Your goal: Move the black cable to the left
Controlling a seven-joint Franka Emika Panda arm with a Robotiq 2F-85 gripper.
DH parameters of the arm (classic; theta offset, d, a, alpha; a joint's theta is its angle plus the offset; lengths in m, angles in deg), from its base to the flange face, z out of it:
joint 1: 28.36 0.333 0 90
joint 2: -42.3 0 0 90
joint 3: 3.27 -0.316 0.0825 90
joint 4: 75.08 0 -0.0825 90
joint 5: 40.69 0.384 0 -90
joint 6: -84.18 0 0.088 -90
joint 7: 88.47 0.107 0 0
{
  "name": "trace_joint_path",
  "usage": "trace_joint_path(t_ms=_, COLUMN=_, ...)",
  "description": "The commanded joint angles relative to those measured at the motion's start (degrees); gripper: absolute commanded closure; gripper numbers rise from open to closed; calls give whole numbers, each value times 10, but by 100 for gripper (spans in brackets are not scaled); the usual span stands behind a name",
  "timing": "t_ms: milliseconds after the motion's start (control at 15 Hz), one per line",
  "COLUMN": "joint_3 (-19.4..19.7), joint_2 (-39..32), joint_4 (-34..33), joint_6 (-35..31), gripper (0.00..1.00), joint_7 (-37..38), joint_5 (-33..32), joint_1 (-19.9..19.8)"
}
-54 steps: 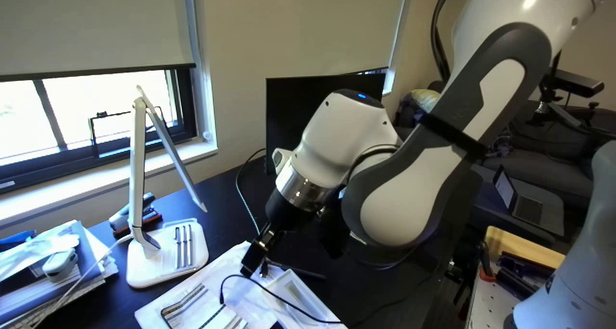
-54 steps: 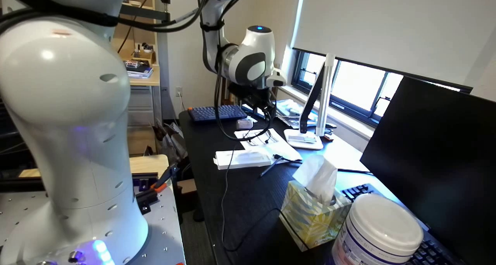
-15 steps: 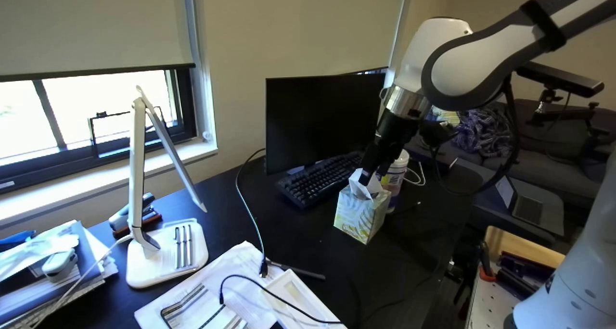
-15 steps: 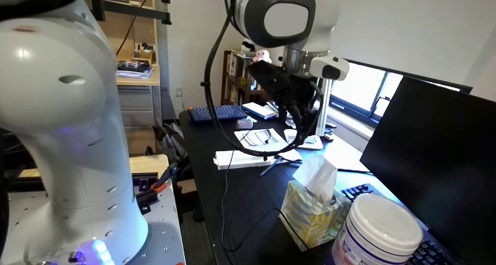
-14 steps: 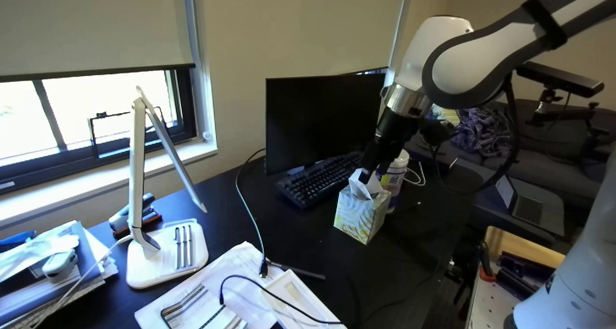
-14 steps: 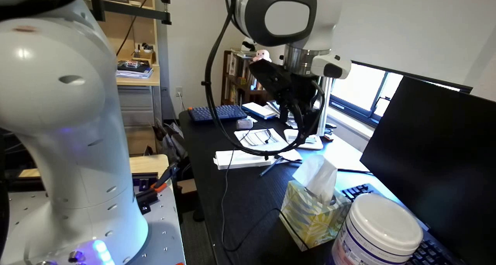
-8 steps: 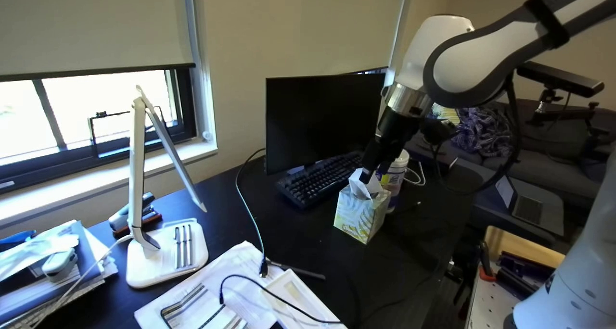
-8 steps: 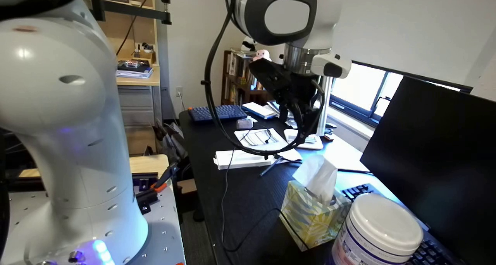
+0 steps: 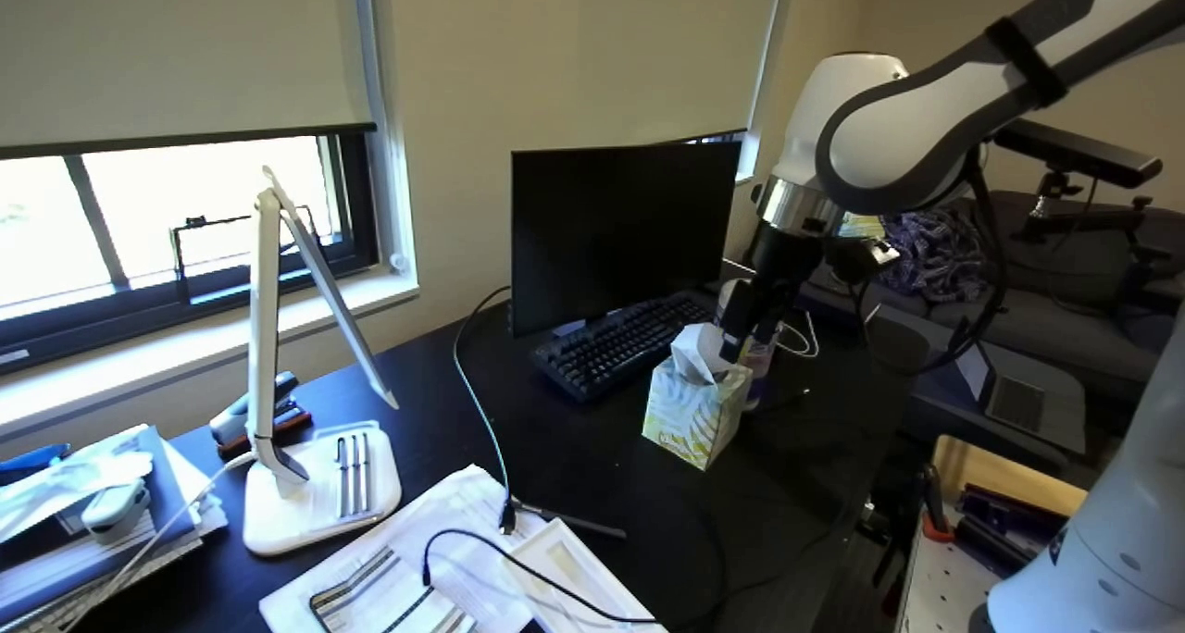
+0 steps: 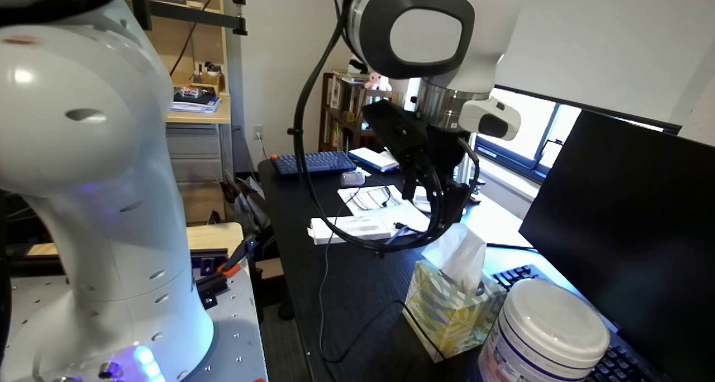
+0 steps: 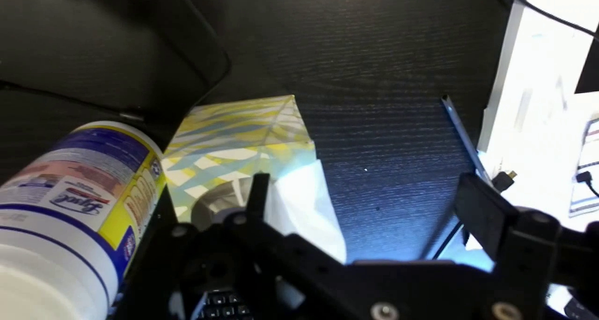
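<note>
The black cable (image 9: 537, 573) is a thin cord that loops over the white papers and runs on along the desk. In an exterior view, it (image 10: 363, 332) follows the desk's front side and bends toward the tissue box. The wrist view shows one stretch at the top right (image 11: 552, 18) and a bend at the upper left. My gripper (image 9: 743, 339) is open and empty, just above the tissue box and well away from the cable's end on the papers. In the wrist view (image 11: 372, 200) its fingers are wide apart, the left one over the white tissue.
The tissue box (image 9: 690, 420) and a white canister (image 11: 93, 184) stand close under the gripper. A monitor (image 9: 629, 235) and black keyboard (image 9: 611, 346) are behind. A second cord (image 9: 477, 392) runs from the monitor to a plug by a pen (image 9: 583, 524). A white lamp (image 9: 264, 337) stands left.
Since 3.6 s ago my gripper has moved from the papers to above the tissue box. In the last half second it shifted slightly right and down. The cords have not visibly moved.
</note>
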Motion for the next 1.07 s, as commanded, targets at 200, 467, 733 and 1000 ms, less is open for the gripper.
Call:
trace_joint_path(t_ms=200, joint_3=6, joint_2=-63, joint_4=1, joint_6=36, gripper=0, joint_7=-10, joint_5=-114, joint_1=-70)
trace_joint_path(t_ms=467, joint_3=11, joint_2=-120, joint_4=1, joint_6=22, gripper=0, joint_7=-10, joint_5=-161, joint_1=-86)
trace_joint_path(t_ms=733, joint_3=21, joint_2=-173, joint_4=1, joint_6=1, gripper=0, joint_7=-46, joint_5=-148, joint_1=-78)
trace_joint_path(t_ms=1000, joint_3=19, joint_2=-209, joint_4=1, joint_6=-21, gripper=9, joint_7=-80, joint_5=-144, joint_1=-78)
